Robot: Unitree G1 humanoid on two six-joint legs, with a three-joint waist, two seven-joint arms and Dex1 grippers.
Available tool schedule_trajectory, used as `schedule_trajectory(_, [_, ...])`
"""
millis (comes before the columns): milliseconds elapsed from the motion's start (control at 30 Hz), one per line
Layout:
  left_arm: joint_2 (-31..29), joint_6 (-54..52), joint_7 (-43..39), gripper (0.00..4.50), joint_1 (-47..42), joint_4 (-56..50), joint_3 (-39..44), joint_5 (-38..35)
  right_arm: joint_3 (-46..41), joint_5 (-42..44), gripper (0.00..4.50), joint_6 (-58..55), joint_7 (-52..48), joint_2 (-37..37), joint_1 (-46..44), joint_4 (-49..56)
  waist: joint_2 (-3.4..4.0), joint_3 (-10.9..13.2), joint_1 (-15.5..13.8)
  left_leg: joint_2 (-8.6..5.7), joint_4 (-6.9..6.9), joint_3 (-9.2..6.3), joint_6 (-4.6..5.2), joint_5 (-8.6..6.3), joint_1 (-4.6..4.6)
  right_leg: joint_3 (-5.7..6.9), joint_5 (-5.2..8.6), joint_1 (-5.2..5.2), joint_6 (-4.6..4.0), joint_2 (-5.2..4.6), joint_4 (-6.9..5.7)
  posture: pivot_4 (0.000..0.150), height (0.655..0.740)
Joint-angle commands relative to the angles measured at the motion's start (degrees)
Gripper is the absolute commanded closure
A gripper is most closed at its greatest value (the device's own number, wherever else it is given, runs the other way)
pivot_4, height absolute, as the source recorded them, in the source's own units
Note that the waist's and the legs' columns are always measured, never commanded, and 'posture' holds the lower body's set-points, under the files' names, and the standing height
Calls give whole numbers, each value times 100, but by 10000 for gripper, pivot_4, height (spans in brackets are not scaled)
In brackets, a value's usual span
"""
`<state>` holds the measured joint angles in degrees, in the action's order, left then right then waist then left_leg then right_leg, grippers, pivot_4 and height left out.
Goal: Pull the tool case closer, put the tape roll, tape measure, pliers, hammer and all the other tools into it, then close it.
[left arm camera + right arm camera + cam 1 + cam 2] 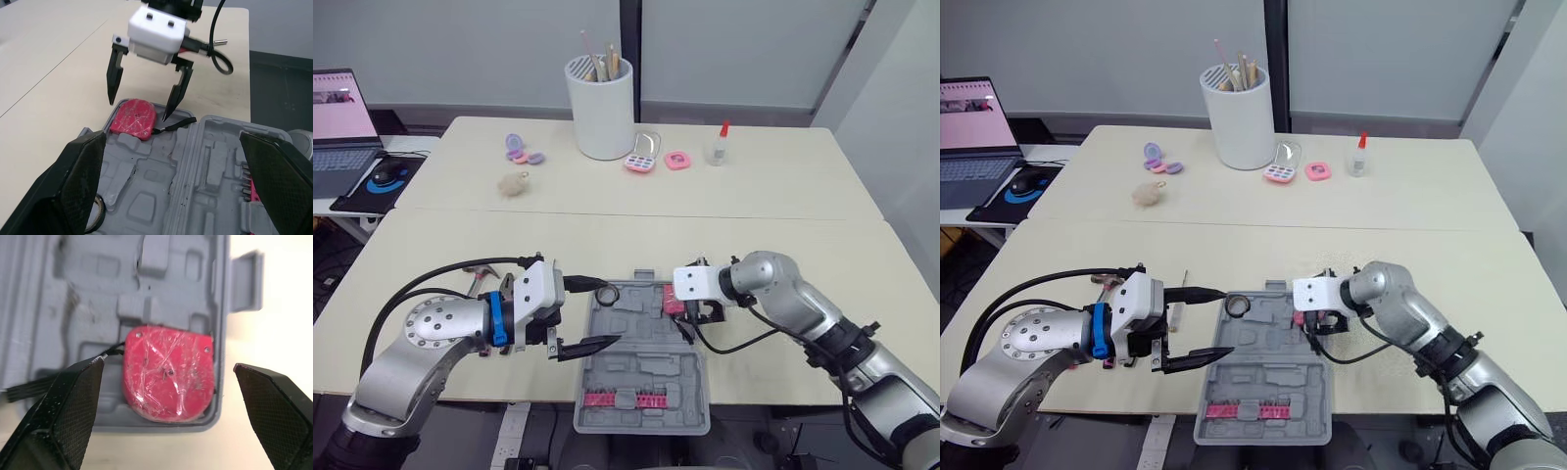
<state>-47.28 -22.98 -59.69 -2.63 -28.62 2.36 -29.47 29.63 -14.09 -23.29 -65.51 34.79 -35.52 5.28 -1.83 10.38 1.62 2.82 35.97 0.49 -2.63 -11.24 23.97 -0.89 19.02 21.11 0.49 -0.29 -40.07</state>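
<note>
Seeing right gripper (138,111) spread wide and empty, fingers straddling the one red tape measure (168,379) seated in the far right corner of the one tool case (641,387), left gripper (1226,321) likewise spread and empty beside the one tape roll (1239,306) in its far left corner.

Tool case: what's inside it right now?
Tape roll in the far-left corner, red tape measure in the far-right, under the open right gripper. Pink bits line the near half. The left gripper hides some pockets.
</note>
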Motion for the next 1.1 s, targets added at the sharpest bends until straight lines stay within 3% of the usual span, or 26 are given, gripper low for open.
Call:
schedule_trajectory(33, [-6,135,-62,0,-85,-27,63,-13,-547,548,214,-100,-189,123,112,513,0,0,1,0,0,0,0,0,0,0,0,0,0,-1,0,1500,7400])
schedule_trajectory(233, [50,149,-137,0,-289,81,-2,-3,-1401,1561,214,695,146,-184,870,382,-1,-1,0,1,0,-2,0,0,-1,2,0,-1,0,-1,0,1500,7400])
schedule_trajectory(367, [51,171,-180,0,-301,106,-18,8,-1526,1648,9079,1561,315,-268,1192,-30,-1,0,9,0,0,5,0,0,-1,-3,0,-1,1,1,0,1500,7400])
schedule_trajectory(467, [37,185,-202,0,-300,116,-24,2,-1524,1686,18423,1716,522,-416,1263,-234,-1,0,16,0,1,9,0,0,-2,-7,-2,0,4,1,0,1500,7400])
schedule_trajectory(633, [22,176,-264,0,-341,150,-19,13,-1430,1581,28418,1894,733,-564,1349,-521,-1,0,5,0,0,5,0,0,-2,-4,-2,-1,4,5,0,1500,7400])
schedule_trajectory(1100, [5,287,-316,0,-354,243,-39,190,-1321,1343,28418,2520,1032,-835,1284,-1703,-1,0,6,-1,0,7,0,0,-2,-6,-2,0,4,9,0,1500,7400])
